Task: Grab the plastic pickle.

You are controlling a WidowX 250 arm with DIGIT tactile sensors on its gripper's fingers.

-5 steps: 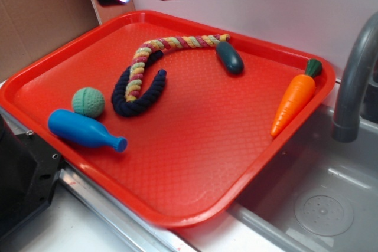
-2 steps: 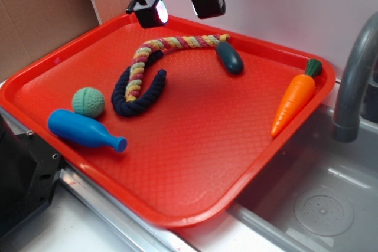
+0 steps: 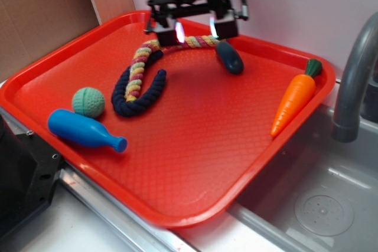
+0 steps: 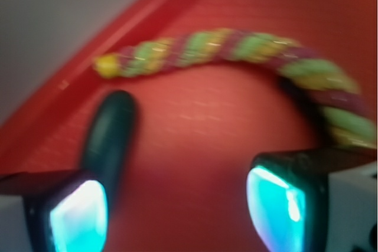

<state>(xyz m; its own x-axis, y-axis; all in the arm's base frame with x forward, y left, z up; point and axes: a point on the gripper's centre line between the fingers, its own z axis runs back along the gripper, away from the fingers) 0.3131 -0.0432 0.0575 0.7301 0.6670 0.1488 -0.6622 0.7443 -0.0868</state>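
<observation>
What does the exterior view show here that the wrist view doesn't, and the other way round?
Only the exterior view shows the carrot, blue bottle toy, knitted ball and faucet. Only the wrist view shows the gripper's fingertips up close, spread apart. Both show the plastic pickle, multicoloured rope, navy rope and red tray.

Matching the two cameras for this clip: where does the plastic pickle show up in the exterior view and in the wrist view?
Exterior: the plastic pickle lies near the tray's far rim, upper centre of the picture, just below the gripper.
Wrist: the plastic pickle is at lower left, partly behind the left fingertip.
Shared landmark: the multicoloured rope, whose end lies next to the pickle in both views.
</observation>
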